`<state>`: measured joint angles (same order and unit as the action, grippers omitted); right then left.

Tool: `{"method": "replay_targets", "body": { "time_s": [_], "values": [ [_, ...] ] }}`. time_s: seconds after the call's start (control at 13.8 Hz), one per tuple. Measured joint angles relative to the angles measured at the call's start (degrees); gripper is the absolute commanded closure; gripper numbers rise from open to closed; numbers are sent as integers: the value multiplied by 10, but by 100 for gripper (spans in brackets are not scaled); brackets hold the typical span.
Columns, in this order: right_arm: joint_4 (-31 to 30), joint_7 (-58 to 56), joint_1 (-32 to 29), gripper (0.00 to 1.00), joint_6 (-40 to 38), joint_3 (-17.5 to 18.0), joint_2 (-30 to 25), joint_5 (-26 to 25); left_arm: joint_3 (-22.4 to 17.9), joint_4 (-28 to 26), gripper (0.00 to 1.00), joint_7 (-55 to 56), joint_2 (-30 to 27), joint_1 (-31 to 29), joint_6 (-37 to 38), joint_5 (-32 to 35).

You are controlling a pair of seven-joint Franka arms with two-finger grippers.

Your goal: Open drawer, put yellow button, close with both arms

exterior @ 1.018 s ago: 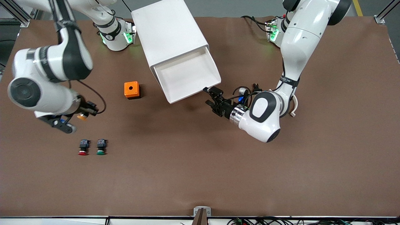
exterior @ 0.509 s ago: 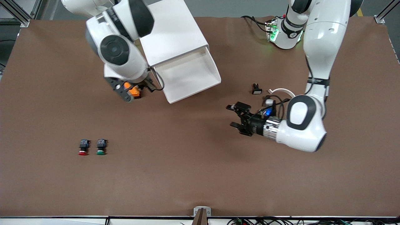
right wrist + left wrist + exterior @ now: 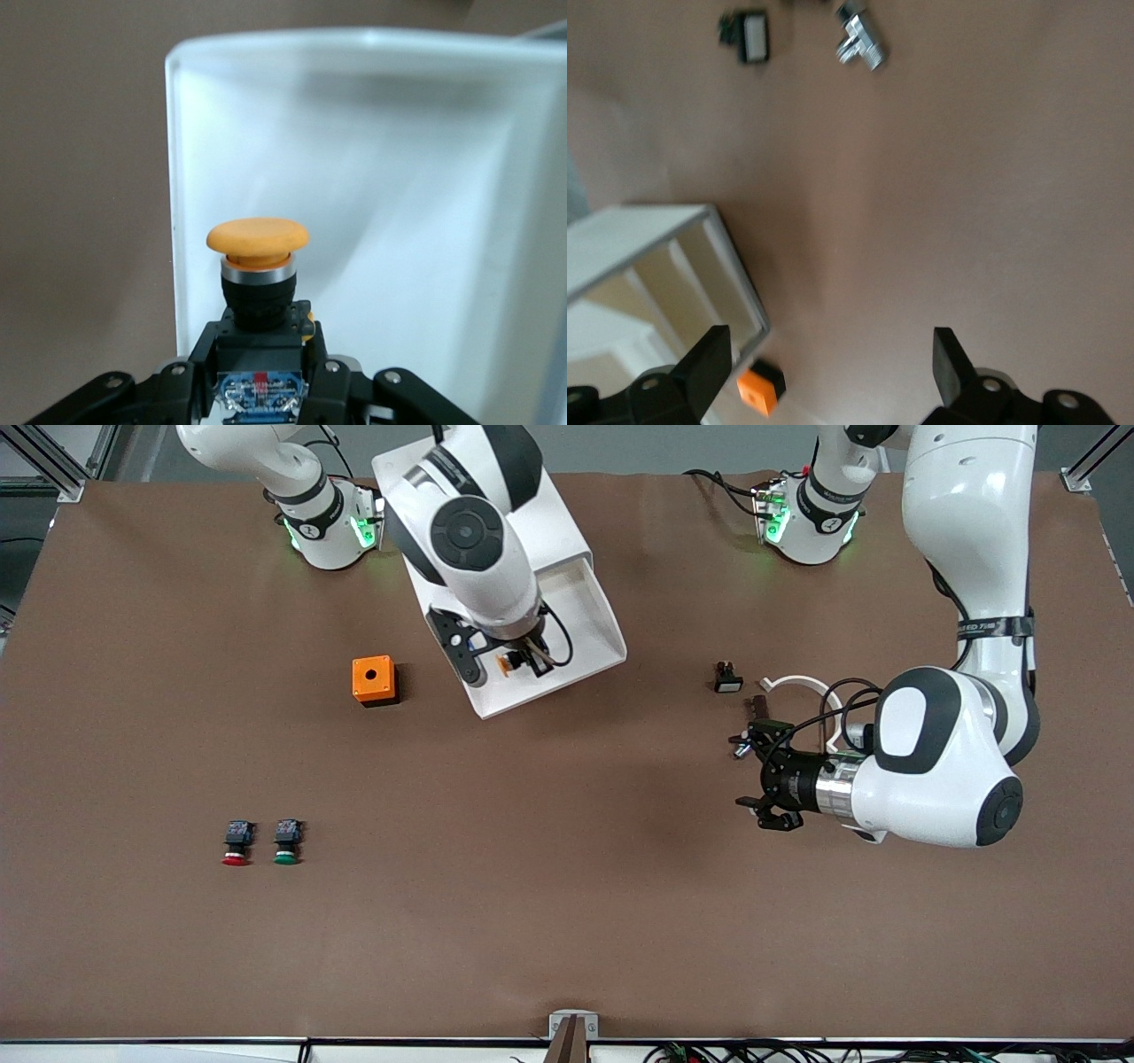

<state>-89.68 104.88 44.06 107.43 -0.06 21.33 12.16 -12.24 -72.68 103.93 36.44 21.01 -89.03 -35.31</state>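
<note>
The drawer [image 3: 586, 615] stands pulled out of the top of the white cabinet [image 3: 558, 522]. My right gripper [image 3: 503, 662] hangs over the open drawer, shut on the yellow button [image 3: 509, 662]. In the right wrist view the yellow button [image 3: 258, 266] sits cap outward between the fingers of the right gripper [image 3: 261, 372], with the drawer's white floor [image 3: 399, 177] below it. My left gripper [image 3: 749, 772] is open and empty over bare table, toward the left arm's end. In the left wrist view the left gripper [image 3: 828, 367] shows its fingers spread wide, with the drawer [image 3: 656, 257] farther off.
An orange box [image 3: 373, 679] stands beside the drawer toward the right arm's end. A red button [image 3: 235, 843] and a green button [image 3: 286, 842] lie nearer the front camera. A small black part [image 3: 727, 677] and a white ring [image 3: 802, 686] lie near the left gripper.
My right arm carried the yellow button from the right arm's end of the table to over the open drawer. My left gripper drew away from the drawer front toward the left arm's end.
</note>
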Motion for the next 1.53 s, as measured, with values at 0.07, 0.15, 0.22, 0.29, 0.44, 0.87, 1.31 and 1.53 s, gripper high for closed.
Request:
{"method": "replay_targets", "body": {
  "time_s": [0.07,0.15,0.22,0.29,0.44,0.87,1.31,1.53],
  "values": [
    [0,10,4,76,10,0,10,0,0,0,0,-46,-2,2,0,19],
    [1,14,6,76,12,-1,15,0,0,1,0,-92,-4,3,0,32],
    [1,15,6,73,12,-1,18,0,1,2,0,-128,-8,4,0,47],
    [1,15,6,66,12,-2,18,0,1,2,0,-151,-13,6,0,71],
    [3,16,6,0,11,-4,18,0,8,2,0,-199,-20,16,0,137],
    [87,15,-14,0,-90,-17,13,0,19,-22,0,-414,-43,53,-8,195],
    [175,-252,-126,0,-262,-26,-43,-7,91,-113,0,-489,-100,74,-129,232],
    [175,-466,-215,0,-322,-30,-83,-13,149,-172,0,-510,-109,90,-211,252]
  ]
}}
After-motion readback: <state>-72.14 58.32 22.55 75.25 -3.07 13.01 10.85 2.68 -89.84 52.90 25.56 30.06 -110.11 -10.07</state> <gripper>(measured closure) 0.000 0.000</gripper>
